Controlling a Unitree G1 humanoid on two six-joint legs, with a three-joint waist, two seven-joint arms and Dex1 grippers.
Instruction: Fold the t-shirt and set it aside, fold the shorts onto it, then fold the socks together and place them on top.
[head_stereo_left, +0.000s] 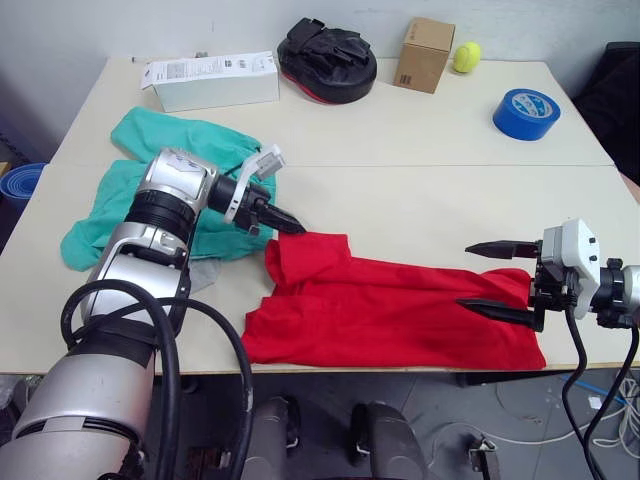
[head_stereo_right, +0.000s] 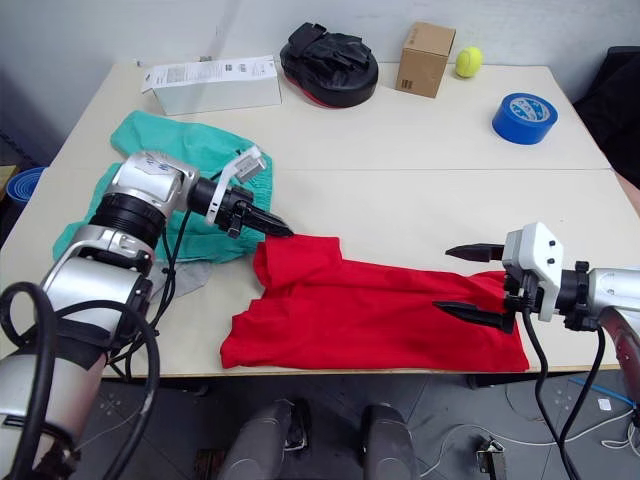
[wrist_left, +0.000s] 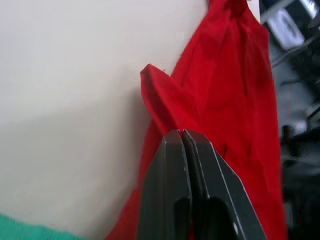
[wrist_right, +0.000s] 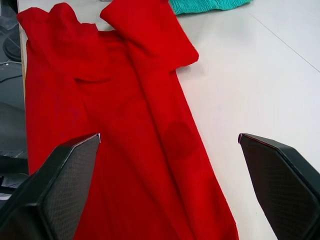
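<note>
T-shirt (head_stereo_left: 400, 310), no legible writing

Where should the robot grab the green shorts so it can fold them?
Probably at the gathered waistband edge of the shorts, which lies on the shorts' right side, towards the table's middle. It is the firmest, thickest part of a crumpled heap. The left gripper sits nearest, so coming from the table's middle seems easiest. It is shut at the t-shirt's edge.
</note>
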